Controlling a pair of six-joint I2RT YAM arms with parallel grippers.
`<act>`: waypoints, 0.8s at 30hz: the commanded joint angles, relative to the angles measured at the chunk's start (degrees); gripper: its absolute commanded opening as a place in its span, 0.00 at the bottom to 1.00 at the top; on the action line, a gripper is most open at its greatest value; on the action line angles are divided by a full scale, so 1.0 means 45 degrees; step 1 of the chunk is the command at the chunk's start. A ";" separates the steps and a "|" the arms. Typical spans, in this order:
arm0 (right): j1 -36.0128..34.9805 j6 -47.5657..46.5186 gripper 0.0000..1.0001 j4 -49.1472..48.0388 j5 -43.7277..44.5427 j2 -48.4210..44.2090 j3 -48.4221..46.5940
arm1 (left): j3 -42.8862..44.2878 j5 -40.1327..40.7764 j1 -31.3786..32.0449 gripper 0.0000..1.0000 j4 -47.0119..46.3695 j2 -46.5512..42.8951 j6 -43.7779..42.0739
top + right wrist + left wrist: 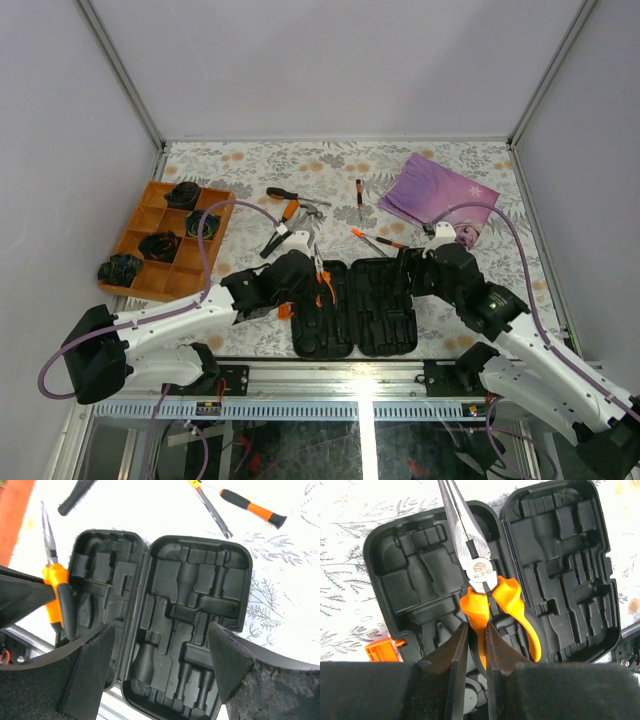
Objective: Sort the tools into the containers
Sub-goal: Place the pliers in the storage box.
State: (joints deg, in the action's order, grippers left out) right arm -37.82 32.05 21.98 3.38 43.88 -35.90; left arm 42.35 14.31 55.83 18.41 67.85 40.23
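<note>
**Pliers Held Over the Open Tool Case**

Nearest the arms, the black tool case [385,312] was laid open and flat, with its moulded slots turned upward. Above the case's left half, one orange handle of the long-nose pliers [472,555] was pinched between the fingers of the left gripper [475,630], and the steel tips were pointed away from the arm. Over the case's right half, the right gripper [160,655] was held with its fingers spread wide. Just beyond the case, a black-and-orange screwdriver [250,507] was left lying; farther beyond, a claw hammer was seen. An orange tray [150,293] was set well left of the case — a purple cloth [435,190] beyond its right half.
</note>
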 commanded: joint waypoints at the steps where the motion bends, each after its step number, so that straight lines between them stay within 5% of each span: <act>1: -0.0110 0.0282 0.78 -0.1337 -0.0568 -0.1019 0.0364 | -0.0140 0.0087 0.0373 0.00 -0.1527 -0.0212 0.0045; 9: -0.0116 -0.0142 0.69 -0.2274 -0.1923 -0.1193 0.0501 | -0.0038 -0.0085 0.0808 0.00 -0.1747 -0.0152 -0.0241; 14: -0.0128 0.0377 0.50 -0.1545 -0.0520 -0.0275 0.0088 | 0.0036 -0.0044 0.0960 0.00 -0.1747 -0.0156 -0.0184; 24: -0.0691 0.1462 0.30 -0.1940 0.0402 0.0730 0.0323 | 0.0060 0.0082 0.1120 0.00 -0.1811 -0.0118 0.0101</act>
State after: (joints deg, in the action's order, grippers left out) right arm -39.29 36.34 15.94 2.04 46.65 -33.56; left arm 41.87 13.52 60.29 15.31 67.85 40.07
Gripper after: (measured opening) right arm 0.329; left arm 0.143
